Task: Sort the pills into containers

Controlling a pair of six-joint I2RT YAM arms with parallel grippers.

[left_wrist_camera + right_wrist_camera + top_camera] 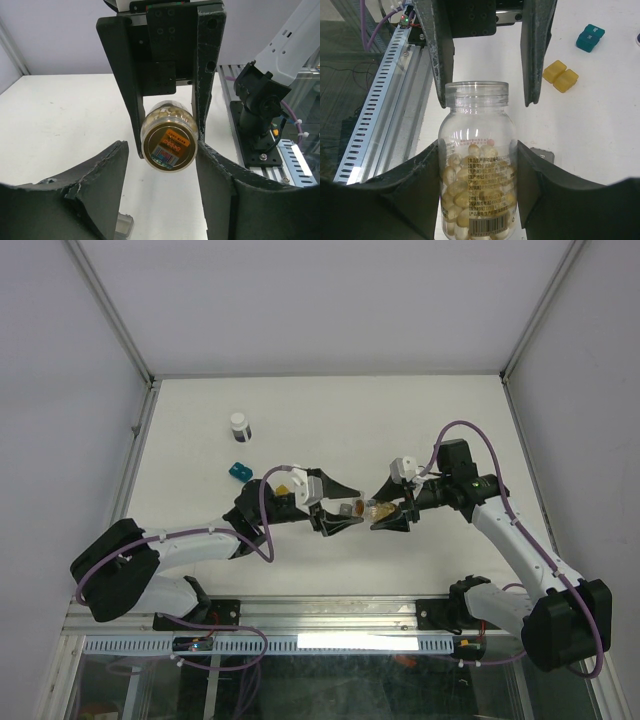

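— White table (430, 420), pale walls on three sides. Where is the bottle?
— In the air over the near half, held roughly level. The right gripper (383, 508) pinches the bottle (477, 150) round its body, one finger pressed on each flank.
— And the pills?
— The pills (470, 195), pale yellow, are gathered toward its base. The neck is closed and points at the left gripper (347, 507).
— Is that one gripping anything?
— No. Its fingers are spread wide, one on each side of the neck, with a gap on one side only.
— The boxes?
— All on the table. The gray box (543, 154) lies just beside the bottle, half hidden by a finger. The yellow box (560, 76) sits farther out, and the teal box (590, 37) is beyond it, near but not touching.
— Anything else?
— A small dark jar (239, 425) with a white lid stands toward the far left, well apart from both grippers.
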